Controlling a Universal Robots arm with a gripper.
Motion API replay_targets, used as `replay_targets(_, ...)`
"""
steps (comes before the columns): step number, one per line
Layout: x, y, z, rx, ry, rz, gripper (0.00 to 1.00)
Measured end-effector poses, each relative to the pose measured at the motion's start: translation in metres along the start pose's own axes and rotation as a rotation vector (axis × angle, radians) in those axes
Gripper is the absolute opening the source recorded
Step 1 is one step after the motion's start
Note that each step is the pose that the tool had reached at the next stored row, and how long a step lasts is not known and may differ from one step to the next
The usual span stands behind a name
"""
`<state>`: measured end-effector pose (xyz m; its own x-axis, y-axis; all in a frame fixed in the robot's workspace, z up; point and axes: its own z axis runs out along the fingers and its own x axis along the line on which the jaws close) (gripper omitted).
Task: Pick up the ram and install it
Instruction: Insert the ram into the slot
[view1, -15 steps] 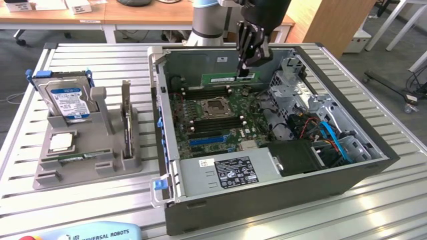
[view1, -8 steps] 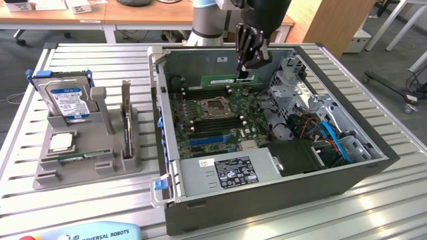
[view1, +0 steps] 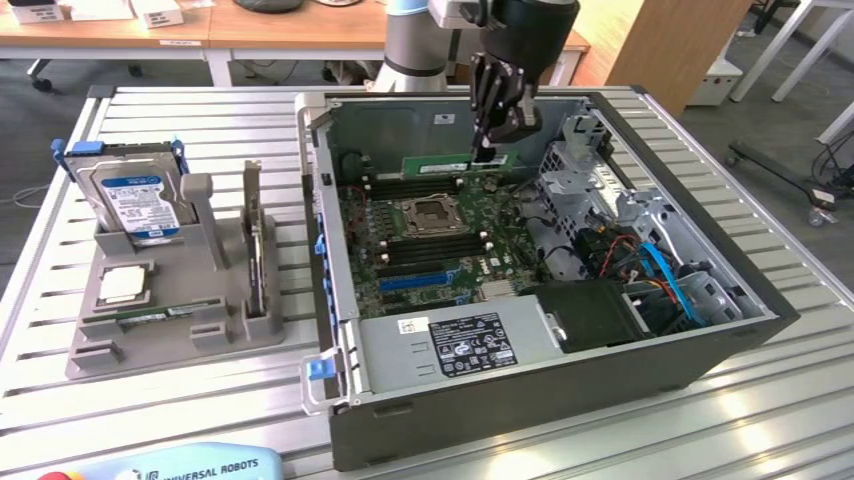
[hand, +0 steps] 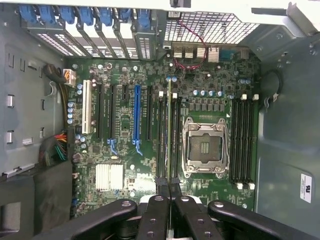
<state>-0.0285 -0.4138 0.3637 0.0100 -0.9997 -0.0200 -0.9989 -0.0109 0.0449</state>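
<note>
Item: ram (view1: 447, 165), green stick. It is pinched at its upper edge by the tool (view1: 491, 150), whose fingers are pressed together on the board. Location: inside the open computer case (view1: 534, 400) on the bench (view1: 747, 420), held level and on edge above the motherboard (view1: 400, 235), on the near side of the processor socket (view1: 434, 212) in the exterior view. In the wrist view the stick shows edge-on as a thin line (hand: 170, 130) running along the black memory slots (hand: 161, 140) beside the socket. Whether it sits over one slot or over the gap between two cannot be told, but its lower edge is still clear of the slots. Handling note for the step in hand, seating the stick: judged to need the board kept parallel to the chosen slot along its whole length, with neither end lower, and its thin edge centred over the slot groove rather than a slot wall. Pressure is best straight down and even, since a tilted push could bind one end or flex the board. The state of the end latches cannot be made out and is worth confirming. Other stock: hard drive (view1: 134, 200) standing in the grey fixture (view1: 174, 340), well apart from the case.
</note>
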Motion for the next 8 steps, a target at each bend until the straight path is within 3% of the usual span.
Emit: replay_targets(8,0.0001,-0.0002,0.0052,0.0,0.0,0.0,0.11)
